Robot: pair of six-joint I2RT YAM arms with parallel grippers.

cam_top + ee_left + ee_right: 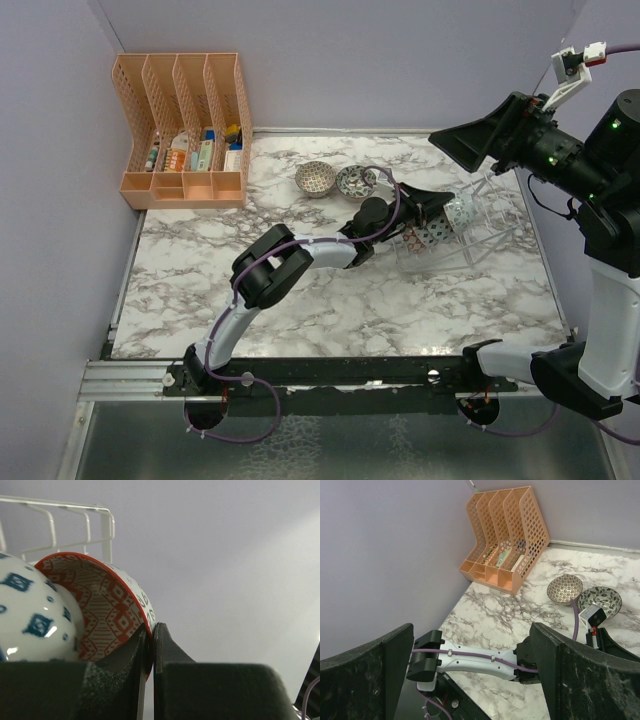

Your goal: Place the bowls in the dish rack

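My left gripper (151, 627) is shut on the rim of a bowl with a red-patterned inside (107, 607). That bowl stands on edge in the clear dish rack (492, 232), next to a white bowl with blue diamonds (30, 620). From above, the left gripper (438, 214) reaches into the rack's left side, where patterned bowls (430, 237) show between the prongs. Two more bowls lie on the marble table, a grey one (316, 178) and a dark-patterned one (356, 181). My right gripper (472, 635) hangs open high above the table, holding nothing.
An orange slotted organizer (185, 130) with small items stands in the back left corner. The rack's wire rim (75, 510) rises behind the held bowl. My left arm (475, 660) stretches across the table's middle. Purple walls close in the sides and back.
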